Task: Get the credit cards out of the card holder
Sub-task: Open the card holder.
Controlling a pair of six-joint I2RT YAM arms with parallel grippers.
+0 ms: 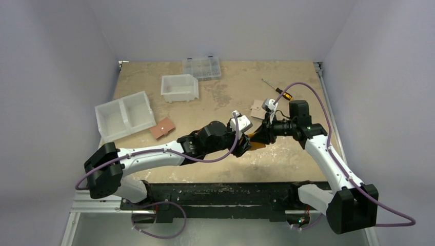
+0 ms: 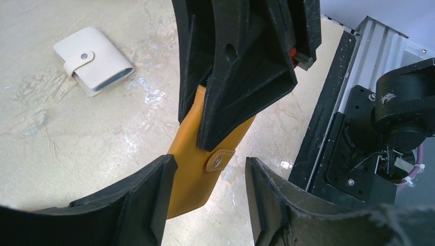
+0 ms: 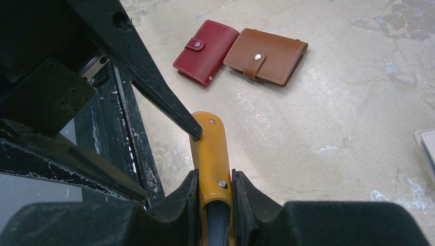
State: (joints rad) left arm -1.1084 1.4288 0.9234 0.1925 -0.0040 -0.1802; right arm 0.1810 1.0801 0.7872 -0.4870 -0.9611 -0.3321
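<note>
**Right hand clamps the card holder, left hand open around its far end**

The mustard-yellow card holder is near the middle of the tabletop, between the two arms. The right hand is closed on it, one finger pressed against each broad face. In the right wrist view, grey-blue edges of the credit cards show inside the holder's mouth, right between those fingers, so the cards are still inside.

The left hand is open. Its fingers stand apart on either side of the holder's free end. The left wrist view shows one finger at the leather edge, while the other is clear of it with bare tabletop between. The snap tab lies on the holder, between those fingers. From the right wrist view, one left fingertip meets the rounded end of the holder. Whether the tab is fastened cannot be told.

A red wallet and a brown wallet lie closed and side by side, touching at one corner, well apart from the holder. A white wallet lies closed on the other side. Farther back are a screwdriver, a white bin, a two-compartment white bin and a clear organiser box.
</note>
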